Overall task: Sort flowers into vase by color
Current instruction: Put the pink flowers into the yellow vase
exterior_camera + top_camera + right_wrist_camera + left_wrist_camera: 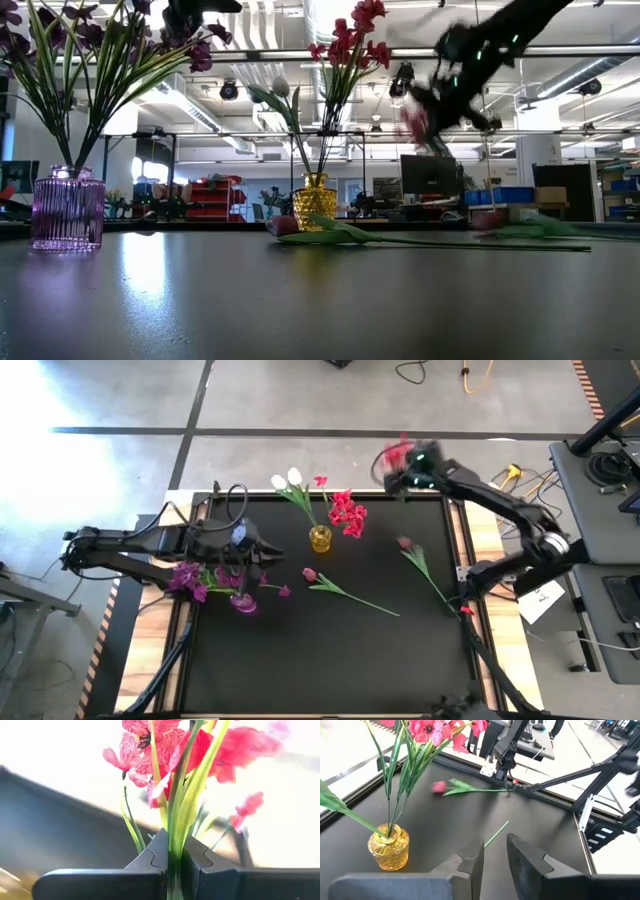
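My right gripper (pixel 408 468) is raised over the table's far right edge and shut on a red-pink bunch (pixel 393 454); it shows blurred in the low view (pixel 440 90). A yellow vase (pixel 320 539) holds white tulips (pixel 288 480) and a red-pink bunch (pixel 348 513) by their stems. A purple vase (pixel 243 603) holds purple bunches (pixel 186 576). Two pink buds (pixel 309 574) (pixel 405 544) lie flat on the mat. My left gripper (pixel 262 552) hovers open between the two vases, touching nothing. My right gripper pinches the bunch's green stems (pixel 176 845) between its two fingers, below the blooms (pixel 165 745). Several stems and leaves pass through the gap together. The bunch is lifted clear of the table, its blooms (pixel 415 122) pointing away past the fingertips.
The black mat (pixel 330 660) has bare room on its near half. The bud stems (pixel 365 602) (pixel 432 582) run across the middle and right. A wooden rim (pixel 478 540) borders the mat, with cables and equipment (pixel 600 490) beyond the right edge.
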`<state>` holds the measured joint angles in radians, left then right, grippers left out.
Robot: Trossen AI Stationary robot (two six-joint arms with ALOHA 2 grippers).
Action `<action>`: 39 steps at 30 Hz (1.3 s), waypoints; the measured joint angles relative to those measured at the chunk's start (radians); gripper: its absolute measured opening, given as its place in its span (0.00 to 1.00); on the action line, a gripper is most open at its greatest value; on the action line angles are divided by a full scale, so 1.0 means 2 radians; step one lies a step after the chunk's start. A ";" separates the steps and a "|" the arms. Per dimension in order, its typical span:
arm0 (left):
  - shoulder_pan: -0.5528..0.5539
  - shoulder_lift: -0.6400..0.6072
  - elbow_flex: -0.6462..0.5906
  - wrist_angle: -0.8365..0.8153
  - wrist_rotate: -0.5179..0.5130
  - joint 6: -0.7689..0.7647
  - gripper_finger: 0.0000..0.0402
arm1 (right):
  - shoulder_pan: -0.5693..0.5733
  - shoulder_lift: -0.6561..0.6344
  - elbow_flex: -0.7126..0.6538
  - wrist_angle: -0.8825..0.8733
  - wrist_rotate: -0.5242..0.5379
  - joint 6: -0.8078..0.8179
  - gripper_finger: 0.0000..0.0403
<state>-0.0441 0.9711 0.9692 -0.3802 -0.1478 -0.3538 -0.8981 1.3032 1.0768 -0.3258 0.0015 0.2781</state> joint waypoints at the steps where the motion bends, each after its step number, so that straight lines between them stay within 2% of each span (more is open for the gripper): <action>1: 0.000 -0.001 -0.001 0.002 0.000 0.000 0.17 | 0.006 -0.017 0.001 0.037 -0.002 0.001 0.03; 7: 0.000 -0.024 -0.001 -0.006 -0.010 0.003 0.18 | 0.073 -0.082 -0.001 0.215 -0.004 -0.022 0.03; 11: 0.000 -0.058 -0.001 -0.017 -0.027 0.011 0.21 | 0.129 -0.091 0.033 0.248 0.008 -0.071 0.03; 14: 0.000 -0.086 -0.001 -0.039 -0.045 0.011 0.24 | 0.163 -0.090 0.086 0.185 0.013 -0.086 0.03; 19: 0.000 -0.125 -0.001 -0.081 -0.054 0.004 0.26 | 0.229 -0.100 0.187 -0.092 -0.002 -0.121 0.03; 21: 0.000 -0.134 -0.001 -0.087 -0.054 0.004 0.26 | 0.274 -0.102 0.194 -0.112 -0.002 -0.101 0.03; 24: 0.000 -0.141 -0.001 -0.088 -0.054 0.024 0.25 | 0.360 -0.104 0.190 -0.047 0.004 -0.079 0.03; 27: 0.001 -0.142 -0.001 -0.088 -0.061 0.068 0.23 | 0.443 -0.082 0.182 0.052 0.053 -0.104 0.03; 29: 0.001 -0.140 -0.001 -0.089 -0.062 0.113 0.22 | 0.474 -0.053 0.180 0.102 0.093 -0.140 0.03; 31: 0.001 -0.135 -0.001 -0.089 -0.062 0.148 0.20 | 0.487 -0.019 0.179 0.150 0.140 -0.167 0.03; 34: 0.001 -0.130 -0.001 -0.093 -0.050 0.131 0.19 | 0.491 0.038 0.176 0.232 0.236 -0.219 0.03; 37: 0.000 -0.129 -0.001 -0.099 -0.034 0.127 0.19 | 0.481 0.090 0.176 0.322 0.251 -0.249 0.03; 39: 0.000 -0.131 -0.001 -0.109 -0.016 0.109 0.19 | 0.472 0.117 0.176 0.347 0.267 -0.248 0.03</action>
<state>-0.0446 0.7090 0.9676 -0.5981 -0.1788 -0.1356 0.0456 1.5379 1.4296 0.3691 0.5350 -0.2174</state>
